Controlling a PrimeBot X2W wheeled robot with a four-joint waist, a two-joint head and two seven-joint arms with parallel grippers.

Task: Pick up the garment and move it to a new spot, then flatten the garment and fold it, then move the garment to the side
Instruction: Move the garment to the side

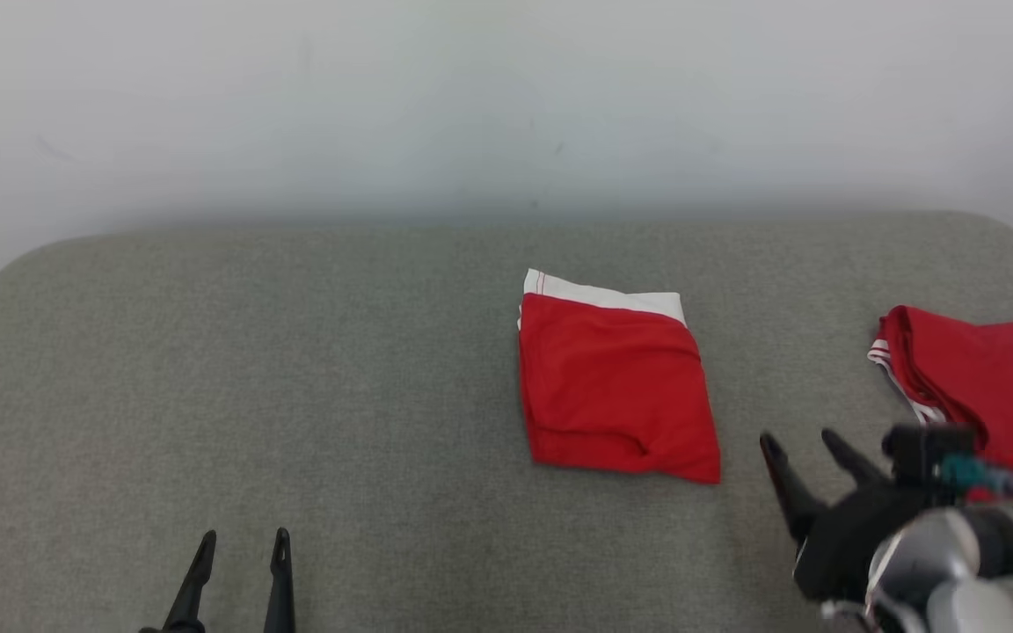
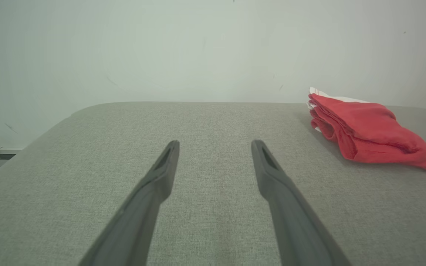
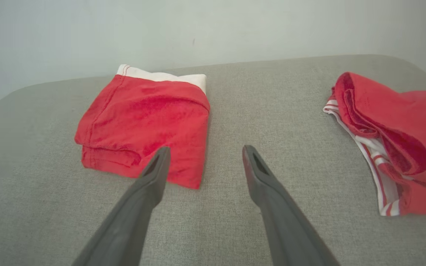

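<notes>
A red garment (image 1: 616, 387) with a white waistband lies folded into a neat rectangle near the middle of the grey padded table (image 1: 295, 369); it also shows in the left wrist view (image 2: 368, 129) and the right wrist view (image 3: 146, 122). My right gripper (image 1: 801, 444) hovers open just right of its near right corner, nothing between the fingers (image 3: 154, 177). My left gripper (image 1: 243, 541) stands open at the lower left, far from the garment, with bare table between its fingers (image 2: 165, 166).
A second red garment (image 1: 990, 378) with red-and-white striped trim lies bunched at the table's right edge (image 3: 394, 140). A pale wall (image 1: 471, 105) rises right behind the table's rounded far edge.
</notes>
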